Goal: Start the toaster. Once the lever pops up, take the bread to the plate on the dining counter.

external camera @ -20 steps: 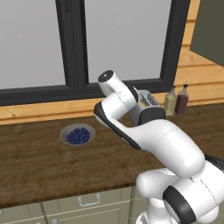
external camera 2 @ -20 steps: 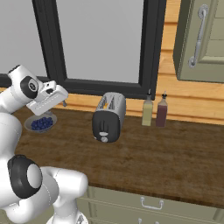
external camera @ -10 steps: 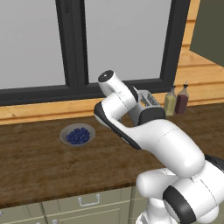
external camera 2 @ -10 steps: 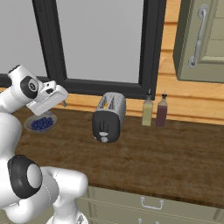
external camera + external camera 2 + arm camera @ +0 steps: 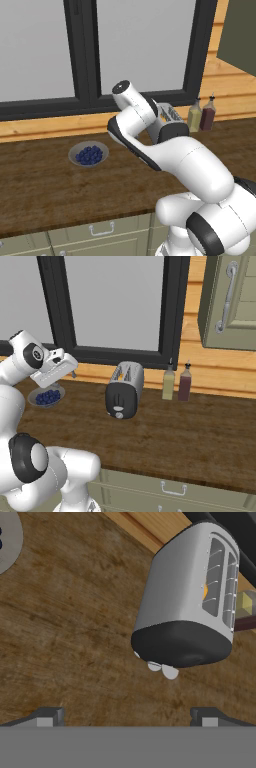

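The silver-grey toaster (image 5: 124, 390) stands on the wooden worktop under the window, dark end panel facing me. In the hand view the toaster (image 5: 185, 597) lies ahead and to the right, its pale knob (image 5: 169, 672) below the dark end. A sliver of tan-yellow bread (image 5: 205, 592) shows inside one slot. My gripper (image 5: 127, 719) is open with nothing between its fingertips (image 5: 47, 717). From the right base, the gripper (image 5: 73, 374) hangs above the worktop, left of the toaster and apart from it. The plate and the dining counter are out of view.
A grey bowl of blueberries (image 5: 89, 154) sits on the worktop left of the arm, also below my hand (image 5: 46, 397). Two condiment bottles (image 5: 176, 383) stand right of the toaster by the wall. An upper cabinet door (image 5: 227, 301) hangs at the right.
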